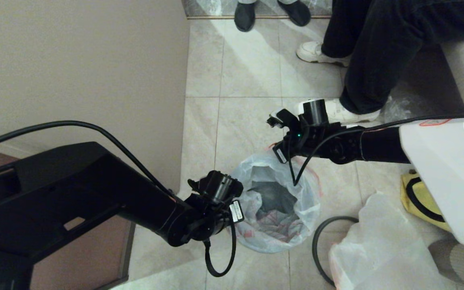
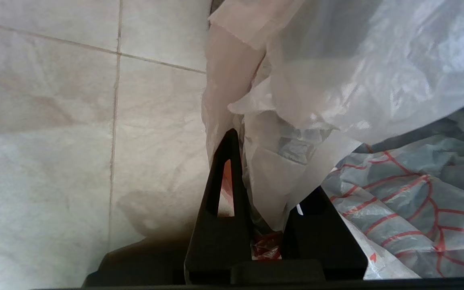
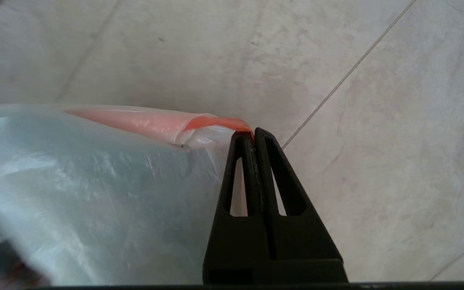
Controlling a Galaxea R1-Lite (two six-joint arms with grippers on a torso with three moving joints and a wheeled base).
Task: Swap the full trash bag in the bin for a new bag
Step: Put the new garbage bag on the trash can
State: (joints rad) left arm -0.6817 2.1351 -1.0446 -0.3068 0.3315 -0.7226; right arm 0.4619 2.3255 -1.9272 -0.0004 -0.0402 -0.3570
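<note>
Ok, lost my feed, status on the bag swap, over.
Left gripper shut on new bag rim; right gripper shut on its drawstring hem. Bag spread open. Full trash bag on floor alongside.

The new bag (image 1: 274, 201) is held open on the tiled floor (image 1: 240, 80) between the left gripper (image 1: 232, 201) and right gripper (image 1: 280, 155).

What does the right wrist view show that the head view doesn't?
Right wrist only: the right gripper shut on the orange-red drawstring hem. Head only: the left gripper at the bag's opposite edge, the full trash bag on the floor, and a person's shoe. Both: the new bag and tiled floor.
</note>
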